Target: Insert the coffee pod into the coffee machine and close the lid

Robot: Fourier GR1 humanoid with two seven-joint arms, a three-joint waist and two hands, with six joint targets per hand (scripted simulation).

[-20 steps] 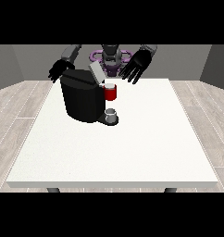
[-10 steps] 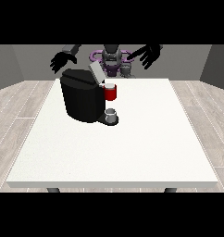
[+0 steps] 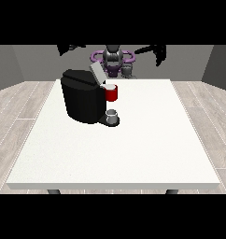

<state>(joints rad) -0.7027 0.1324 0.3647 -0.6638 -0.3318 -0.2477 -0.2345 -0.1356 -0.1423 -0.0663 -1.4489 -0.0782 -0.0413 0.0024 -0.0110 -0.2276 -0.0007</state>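
The black coffee machine (image 3: 84, 100) stands left of centre on the white table (image 3: 133, 149), lid (image 3: 95, 72) raised. Both hands, at upper left (image 3: 68, 48) and upper right (image 3: 157, 51), hover well above it; finger state cannot be told. The pod is not discernible.

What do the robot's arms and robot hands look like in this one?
The hands are black and the arms grey. The robot hand at the view's left and the robot hand at the view's right show as dark shapes. No cables, markings or sleeves can be made out. Purple rings sit at the grey torso's shoulders.
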